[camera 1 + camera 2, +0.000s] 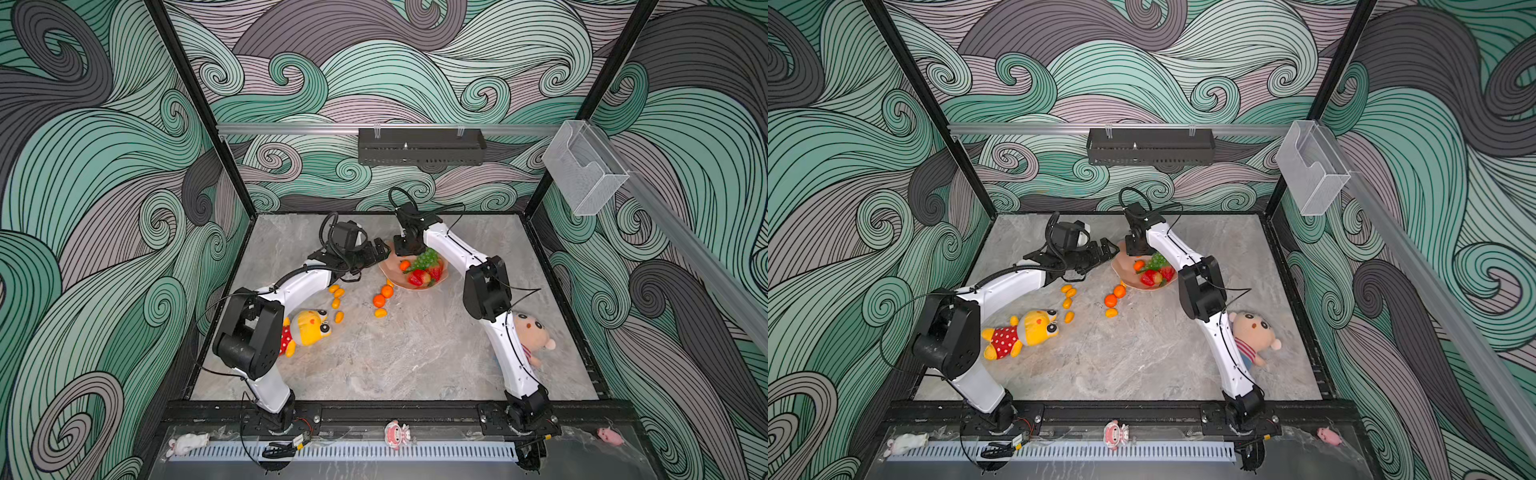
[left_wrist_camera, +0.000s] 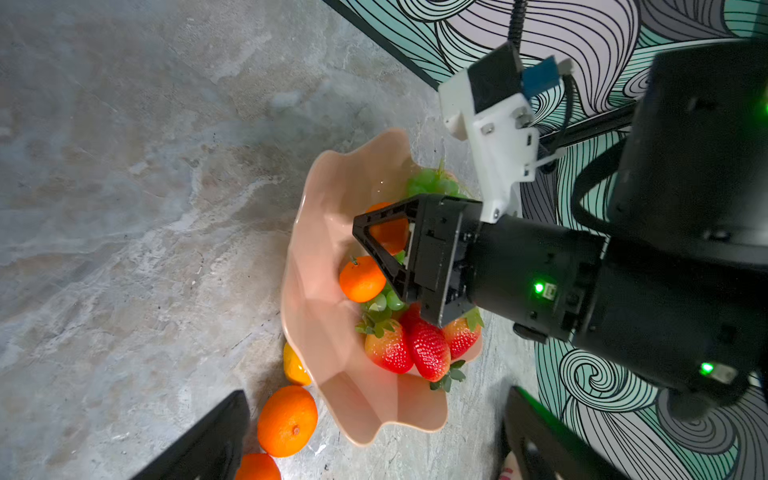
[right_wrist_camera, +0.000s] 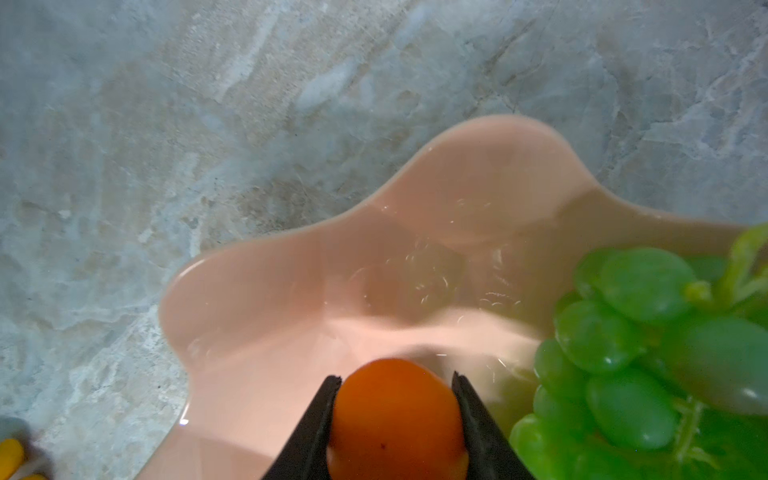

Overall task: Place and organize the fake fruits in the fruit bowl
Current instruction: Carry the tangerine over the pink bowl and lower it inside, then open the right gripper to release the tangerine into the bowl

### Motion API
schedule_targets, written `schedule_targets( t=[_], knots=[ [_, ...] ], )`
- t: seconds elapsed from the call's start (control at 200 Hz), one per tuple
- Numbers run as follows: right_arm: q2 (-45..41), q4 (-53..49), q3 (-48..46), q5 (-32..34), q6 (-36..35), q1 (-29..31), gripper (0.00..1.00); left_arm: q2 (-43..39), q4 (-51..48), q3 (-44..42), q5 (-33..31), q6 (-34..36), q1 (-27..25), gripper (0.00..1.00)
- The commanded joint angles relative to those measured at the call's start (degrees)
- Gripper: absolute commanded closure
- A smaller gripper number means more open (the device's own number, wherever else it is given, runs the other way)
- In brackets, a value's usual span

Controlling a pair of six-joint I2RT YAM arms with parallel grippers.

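Right gripper first: my two black fingers are clamped on a tangerine, one on each side, and it hangs over the fruit bowl, above the bare pink part just beside the grape bunch. The grapes lie inside the bowl. In the left wrist view a second tangerine rests in the bowl right by those fingers, and three strawberries are packed side by side in the bowl next to the grapes.

My left gripper is spread wide with nothing between its fingers. It hangs well above the table beside the bowl, clear of the rim.

Outside the bowl, one kumquat is tucked against the rim. Two loose tangerines sit on the table near the bowl, side by side, with another kumquat just past them. Four more kumquats are scattered farther from the bowl, on my left arm's side. The yellow plush toy and the plush doll lie well apart from the bowl.
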Motion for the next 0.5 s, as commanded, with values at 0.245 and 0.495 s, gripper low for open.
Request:
schedule_targets(
  t=[0.245,0.495],
  knots=[
    [2.5,-2.85,2.95,1.12,-1.6,-0.08,0.58,0.94,0.28,2.08,1.44,1.4,0.43,0.01],
    [1.51,-3.06,2.99,1.01,-1.96,-0.08,0.51,0.28,-0.56,1.85,1.53,1.49,0.43,0.01]
  ],
)
